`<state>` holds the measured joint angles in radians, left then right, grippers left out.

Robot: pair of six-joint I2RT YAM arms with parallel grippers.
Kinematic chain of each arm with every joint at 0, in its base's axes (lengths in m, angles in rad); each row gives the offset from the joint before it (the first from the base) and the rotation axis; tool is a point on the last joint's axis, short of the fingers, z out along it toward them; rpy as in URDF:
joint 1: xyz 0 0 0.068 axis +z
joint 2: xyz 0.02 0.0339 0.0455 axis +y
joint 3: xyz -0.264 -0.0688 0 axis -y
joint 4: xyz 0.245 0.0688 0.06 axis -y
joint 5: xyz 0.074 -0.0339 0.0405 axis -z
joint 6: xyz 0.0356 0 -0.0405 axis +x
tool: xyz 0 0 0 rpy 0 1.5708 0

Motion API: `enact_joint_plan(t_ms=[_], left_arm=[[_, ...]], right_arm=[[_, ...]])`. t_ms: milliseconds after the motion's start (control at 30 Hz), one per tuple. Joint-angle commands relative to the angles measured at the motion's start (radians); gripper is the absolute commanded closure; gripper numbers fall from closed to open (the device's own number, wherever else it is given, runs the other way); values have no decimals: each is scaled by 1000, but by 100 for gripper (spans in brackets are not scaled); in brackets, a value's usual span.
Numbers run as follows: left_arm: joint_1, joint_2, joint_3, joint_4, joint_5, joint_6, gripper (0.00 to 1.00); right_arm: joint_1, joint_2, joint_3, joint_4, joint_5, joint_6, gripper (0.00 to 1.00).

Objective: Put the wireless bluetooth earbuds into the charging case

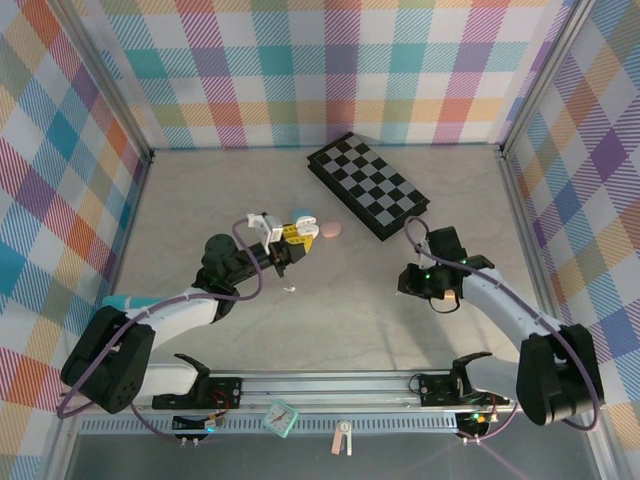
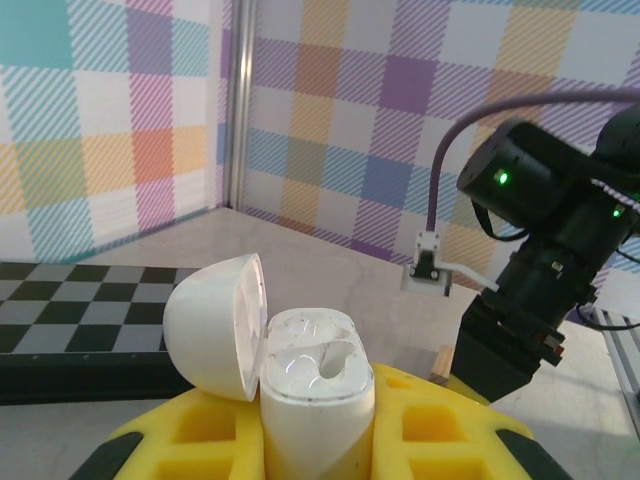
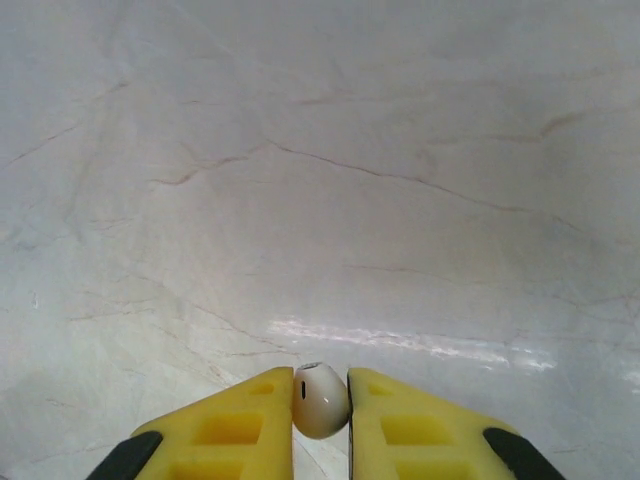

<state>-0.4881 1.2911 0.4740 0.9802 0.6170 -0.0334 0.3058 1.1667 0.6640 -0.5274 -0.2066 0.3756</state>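
My left gripper [image 2: 318,402] is shut on the white charging case [image 2: 315,385], held upright between the yellow fingers. Its lid [image 2: 215,325] is flipped open to the left and the two sockets look bare. From above, the left gripper [image 1: 288,243] is at the table's middle left. My right gripper [image 3: 321,388] is shut on a white earbud [image 3: 320,402], pinched between the fingertips just above the marble table. In the top view, the right gripper [image 1: 437,288] points down at the middle right. A tiny white piece [image 1: 291,290] lies on the table near the left arm.
A black-and-white chessboard [image 1: 368,185] lies at the back centre. A pink oval case [image 1: 331,230] and a pale blue one [image 1: 300,215] rest just beyond the left gripper. Checked walls enclose the table on three sides.
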Motion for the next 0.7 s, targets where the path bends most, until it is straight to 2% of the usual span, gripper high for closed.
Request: enact_joint_plan(t_ms=[0,267,433,667], left_arm=[[-24,19,35,3,12,34,100],[-32,27,36,8,-3,34,100],[-32,27,29,-2,6,45,100],[-58,41,60,-122,2,150,100]], right_arm=[[33,-58,30,45,60,-98,81],[43,21,49,67,22,-101,81],[50,-4,42,121,10,-113,81],[51,38,77,105,28,-126,81]])
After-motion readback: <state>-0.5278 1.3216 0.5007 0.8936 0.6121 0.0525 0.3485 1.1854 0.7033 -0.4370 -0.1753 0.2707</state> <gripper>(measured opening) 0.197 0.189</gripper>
